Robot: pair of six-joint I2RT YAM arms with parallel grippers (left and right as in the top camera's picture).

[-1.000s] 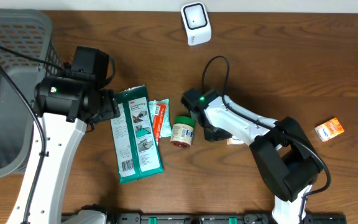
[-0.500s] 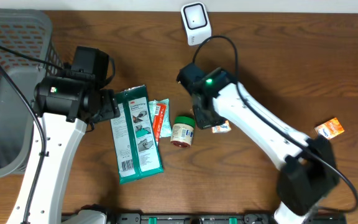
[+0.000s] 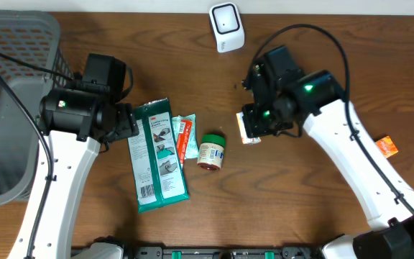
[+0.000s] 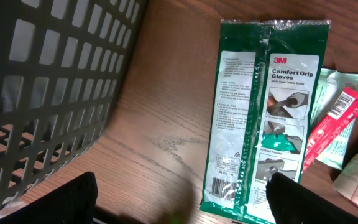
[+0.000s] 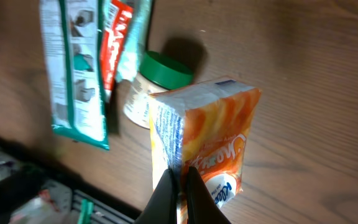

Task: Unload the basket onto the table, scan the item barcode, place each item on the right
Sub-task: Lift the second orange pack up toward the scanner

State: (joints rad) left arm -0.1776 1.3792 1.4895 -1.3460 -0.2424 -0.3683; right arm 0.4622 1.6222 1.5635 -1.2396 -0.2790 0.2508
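Your right tool (image 5: 180, 186) is clenched on the orange box (image 5: 210, 130), held off the surface (image 3: 387, 65) at 6 o'clock from the scanner (image 3: 226, 27). Your left tool (image 4: 182, 196) hangs released beside the basket (image 4: 55, 81).

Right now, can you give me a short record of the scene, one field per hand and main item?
right hand: shut on orange box, held above the table
left hand: open, empty, over glove pack
scanner: white, at far table edge
jar: green lid, on the table
basket: grey, on the left hand's side
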